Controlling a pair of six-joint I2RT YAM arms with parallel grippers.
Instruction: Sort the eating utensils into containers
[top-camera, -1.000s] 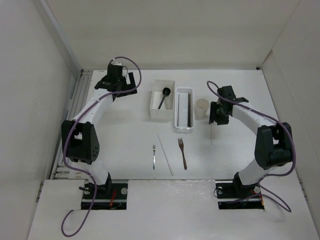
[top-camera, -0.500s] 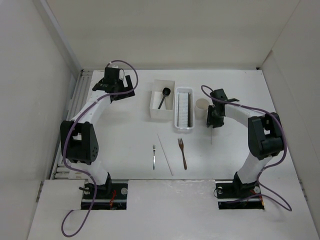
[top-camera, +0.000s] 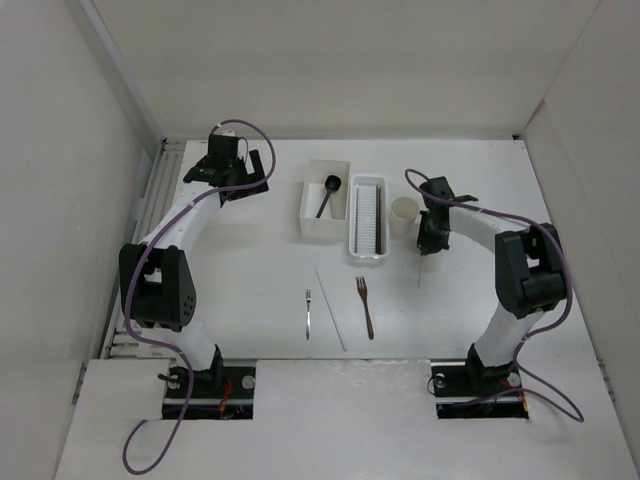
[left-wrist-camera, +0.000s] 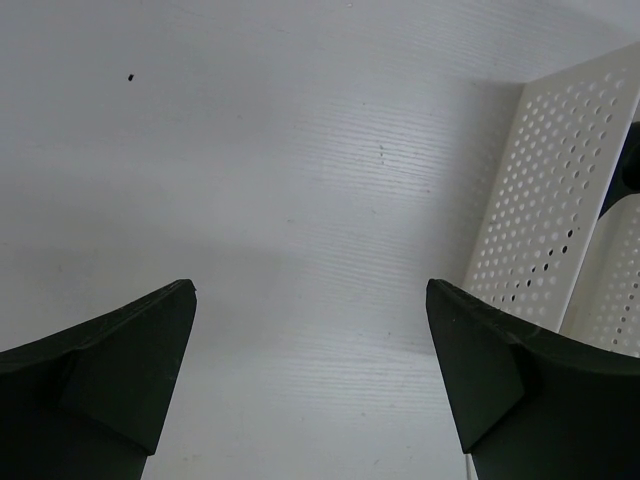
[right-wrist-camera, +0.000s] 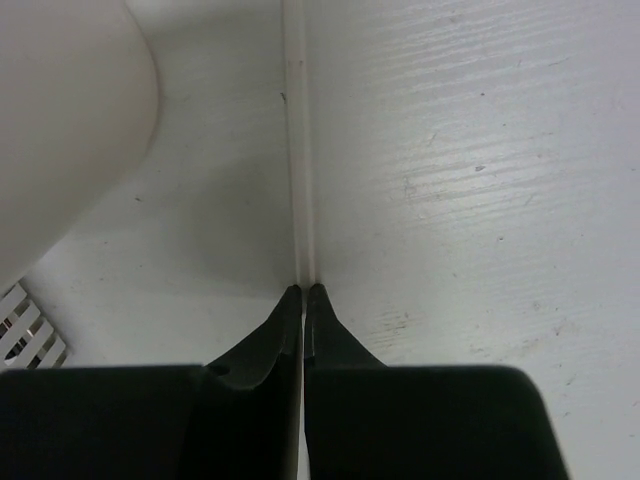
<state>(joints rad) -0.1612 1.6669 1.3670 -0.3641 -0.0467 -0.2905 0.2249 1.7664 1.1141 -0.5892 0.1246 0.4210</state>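
Right gripper (right-wrist-camera: 303, 290) is pinched shut on a pale chopstick (right-wrist-camera: 297, 150), just right of the perforated basket (top-camera: 367, 215). The cream cup (top-camera: 404, 213) sits between basket and gripper. We hold the stick near its middle, and one end runs out past the fingertips toward the near edge of the table (top-camera: 250, 260). We can't tell whether it is off the surface.

Left gripper (left-wrist-camera: 310, 285) stands wide open with nothing in it. It is well left of the basket, beyond the white square box (top-camera: 320, 231) that has the black spoon (top-camera: 325, 195) in it.

Handling, our read: the stick is light, stiff, thin and smooth, so an end grip lets it pivot or slide out between the pads. A hold near the middle, like ours, swings less. We'd lift slowly and feed it end-first into its container.

Left to sort, on the near side of the basket: a second pale chopstick (top-camera: 330, 308), the silver fork (top-camera: 309, 312) and the dark brown fork (top-camera: 365, 305).
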